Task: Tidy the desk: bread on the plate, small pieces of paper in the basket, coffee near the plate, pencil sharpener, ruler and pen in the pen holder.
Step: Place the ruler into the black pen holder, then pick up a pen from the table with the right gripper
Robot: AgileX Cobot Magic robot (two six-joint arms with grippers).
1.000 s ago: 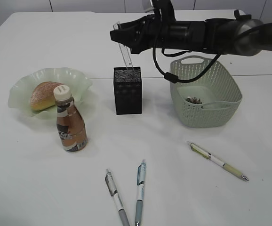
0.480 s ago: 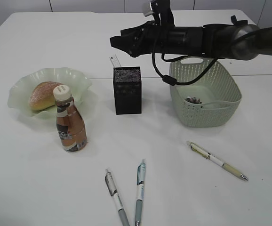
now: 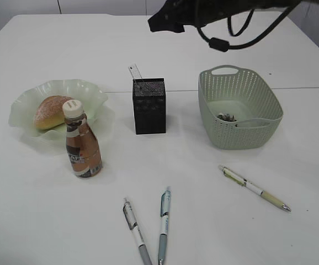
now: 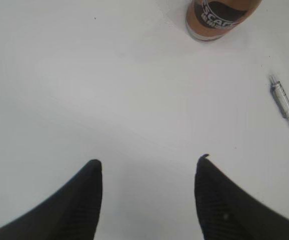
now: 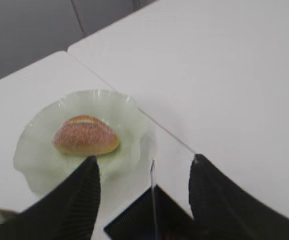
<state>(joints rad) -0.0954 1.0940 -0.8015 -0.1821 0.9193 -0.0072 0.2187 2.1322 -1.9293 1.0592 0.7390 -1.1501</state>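
1. My table [image 3: 49,221] is plain white.
2. Plate [image 3: 24,107] is pale see-through green, bread [image 3: 49,111] golden brown.
3. Coffee bottle [image 3: 82,146] is brown with a cream cap.
4. Pen holder [image 3: 149,107] is black mesh; ruler [image 3: 134,72] is clear.
5. Basket [image 3: 242,127] is sage green with a woven hole pattern.
6. My gripper fingers [image 4: 74,210] are ribbed black.

Ruler released into holder; right arm withdrawn upward.
Clear ruler [image 3: 134,72], gripped above the black pen holder [image 3: 149,105] a second ago, now stands inside it, tilted left. Right gripper [image 5: 143,172] jaws have parted, empty, risen to frame top.
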